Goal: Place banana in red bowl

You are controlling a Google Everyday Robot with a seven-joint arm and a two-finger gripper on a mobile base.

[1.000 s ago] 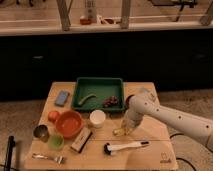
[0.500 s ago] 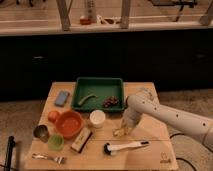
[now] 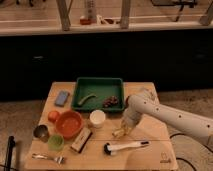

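The banana (image 3: 118, 133) is a small yellow shape lying on the wooden table, right of the white cup (image 3: 97, 118). My gripper (image 3: 125, 128) is lowered at the banana's right end, with the white arm reaching in from the right. The gripper's tip covers part of the banana. The red bowl (image 3: 69, 124) stands on the left half of the table, about two bowl widths left of the banana, and nothing shows inside it.
A green tray (image 3: 80, 102) at the back holds a thin green vegetable (image 3: 88, 98) and a dark item (image 3: 112, 101). A white-handled brush (image 3: 125, 146) lies in front of the banana. A blue sponge (image 3: 62, 97), metal cup (image 3: 41, 132), light-green cup (image 3: 55, 143), fork (image 3: 47, 158) and wooden block (image 3: 81, 139) sit on the left.
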